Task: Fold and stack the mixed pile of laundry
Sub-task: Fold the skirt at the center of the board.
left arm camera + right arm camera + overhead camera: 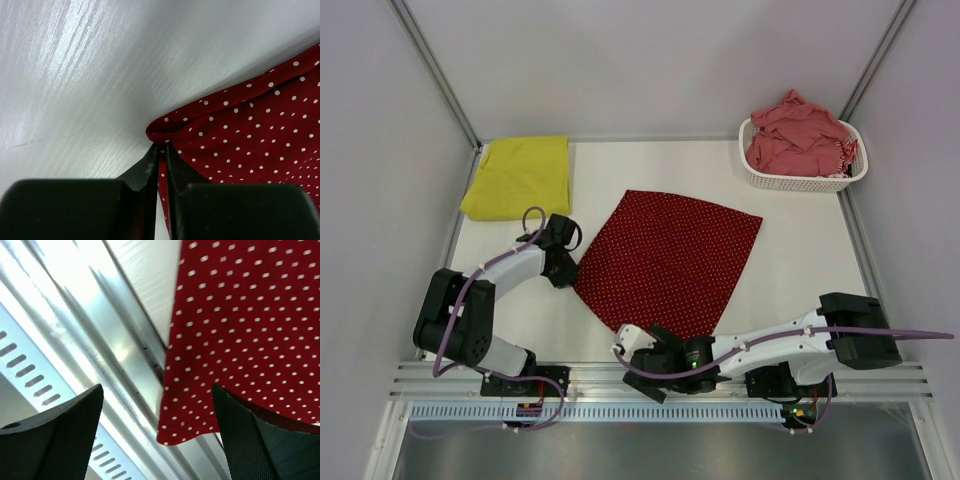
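Observation:
The dark red white-dotted cloth [665, 262] lies spread flat like a diamond in the middle of the table. My left gripper [570, 280] is at its left corner. In the left wrist view that gripper [162, 147] is shut, pinching the bunched corner of the cloth [250, 130]. My right gripper [632, 338] is at the cloth's near corner. It stands open [156, 390], with that corner of the cloth [235, 330] between its fingers, lying over the table's front edge. A folded yellow-green garment [518, 175] rests at the back left.
A white perforated basket [800, 182] at the back right holds salmon-pink and red-striped garments [798, 135]. An aluminium rail [100, 340] runs along the table's near edge under my right gripper. Walls close in the left, right and back sides.

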`<action>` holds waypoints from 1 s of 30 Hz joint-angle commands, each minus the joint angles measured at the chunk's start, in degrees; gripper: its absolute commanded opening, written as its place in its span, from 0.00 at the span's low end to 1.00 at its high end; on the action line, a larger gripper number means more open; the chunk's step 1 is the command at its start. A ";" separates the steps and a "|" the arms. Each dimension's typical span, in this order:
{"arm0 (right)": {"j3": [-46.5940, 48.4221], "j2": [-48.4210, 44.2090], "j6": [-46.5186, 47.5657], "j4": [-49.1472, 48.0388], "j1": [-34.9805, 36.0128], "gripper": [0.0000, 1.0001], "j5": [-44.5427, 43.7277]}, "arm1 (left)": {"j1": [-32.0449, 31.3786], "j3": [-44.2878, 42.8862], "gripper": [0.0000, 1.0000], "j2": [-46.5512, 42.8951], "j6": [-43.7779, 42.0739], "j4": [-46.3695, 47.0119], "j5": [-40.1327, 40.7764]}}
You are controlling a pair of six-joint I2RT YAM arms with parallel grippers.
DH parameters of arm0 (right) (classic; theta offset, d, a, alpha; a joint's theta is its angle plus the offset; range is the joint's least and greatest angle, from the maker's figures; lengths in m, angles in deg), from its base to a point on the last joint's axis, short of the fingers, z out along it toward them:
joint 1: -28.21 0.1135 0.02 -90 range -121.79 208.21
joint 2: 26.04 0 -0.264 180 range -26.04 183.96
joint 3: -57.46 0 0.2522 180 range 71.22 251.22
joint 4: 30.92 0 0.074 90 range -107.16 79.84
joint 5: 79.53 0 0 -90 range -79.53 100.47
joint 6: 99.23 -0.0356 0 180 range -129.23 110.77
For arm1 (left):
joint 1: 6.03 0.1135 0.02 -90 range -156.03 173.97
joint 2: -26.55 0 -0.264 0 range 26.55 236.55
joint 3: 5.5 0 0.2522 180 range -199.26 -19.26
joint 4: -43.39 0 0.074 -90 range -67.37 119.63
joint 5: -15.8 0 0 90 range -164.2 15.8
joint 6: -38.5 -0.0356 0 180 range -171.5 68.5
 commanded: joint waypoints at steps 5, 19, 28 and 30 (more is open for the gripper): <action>3.39 5.99 -5.33 5.12 3.42 0.85 -2.74 | 0.07 4.81 0.02 -0.92 -0.62 2.48 -1.52; 1.28 8.37 -7.97 9.52 3.42 0.23 -8.36 | 0.07 5.25 0.02 -4.61 -0.18 1.60 -0.29; 0.58 -2.43 1.60 -0.66 2.73 0.00 5.23 | 0.94 3.85 0.02 -14.36 4.12 -10.76 7.17; 0.23 -5.68 2.31 -1.37 0.88 0.00 9.73 | 1.56 3.14 0.02 -17.00 5.01 -13.42 8.85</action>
